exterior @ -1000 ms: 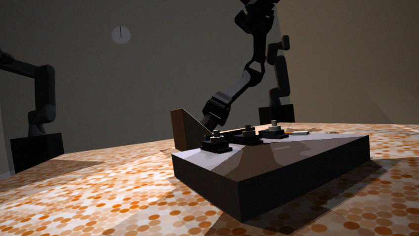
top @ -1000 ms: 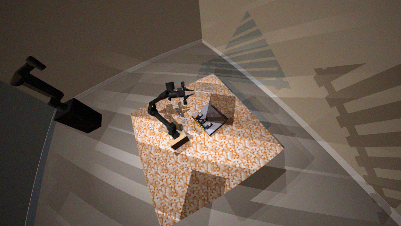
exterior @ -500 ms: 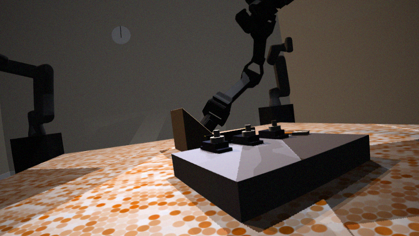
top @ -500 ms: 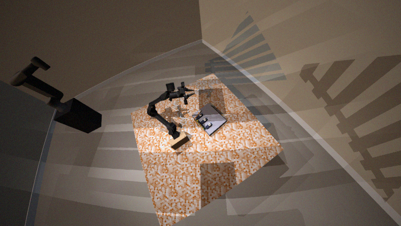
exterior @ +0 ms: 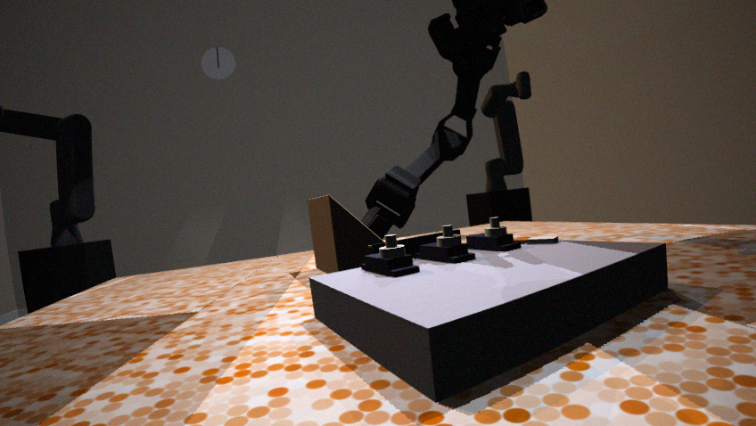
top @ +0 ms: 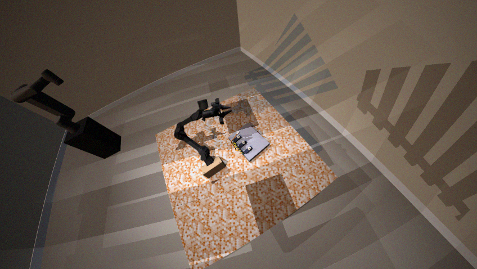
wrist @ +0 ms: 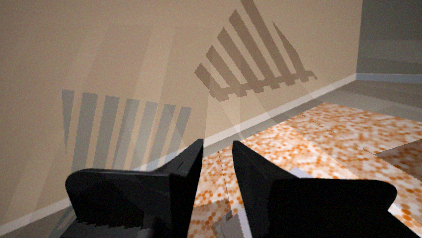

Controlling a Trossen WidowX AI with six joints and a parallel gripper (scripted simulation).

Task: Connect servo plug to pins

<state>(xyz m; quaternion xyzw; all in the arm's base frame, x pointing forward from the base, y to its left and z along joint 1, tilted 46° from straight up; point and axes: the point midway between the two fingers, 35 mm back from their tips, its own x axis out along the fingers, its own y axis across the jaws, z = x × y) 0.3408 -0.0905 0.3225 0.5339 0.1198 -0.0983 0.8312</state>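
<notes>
My gripper [top: 230, 110] [wrist: 217, 144] is partly open with nothing between the fingertips. It hangs high above the table, beyond the holder in the top view; its fingers are outside the exterior view. The pale holder [top: 257, 143] [exterior: 449, 301] is a thick slab on the table. Three dark servos with light round hubs stand along one side: one servo [top: 248, 150] [exterior: 390, 260], a middle servo [top: 243, 143] [exterior: 447, 249] and another servo [exterior: 493, 241]. Yellow and dark wiring [top: 236, 147] bunches beside them. Plug, pins, coloured band and dot are too small or hidden to tell.
A small pale flat piece [exterior: 542, 240] lies by the servos at the holder's far side. The arm's tan wedge base [top: 214, 167] [exterior: 320, 233] stands near the holder. The table [top: 214, 227] has an orange dotted top. A dark pedestal [top: 95, 137] with another arm stands off the table.
</notes>
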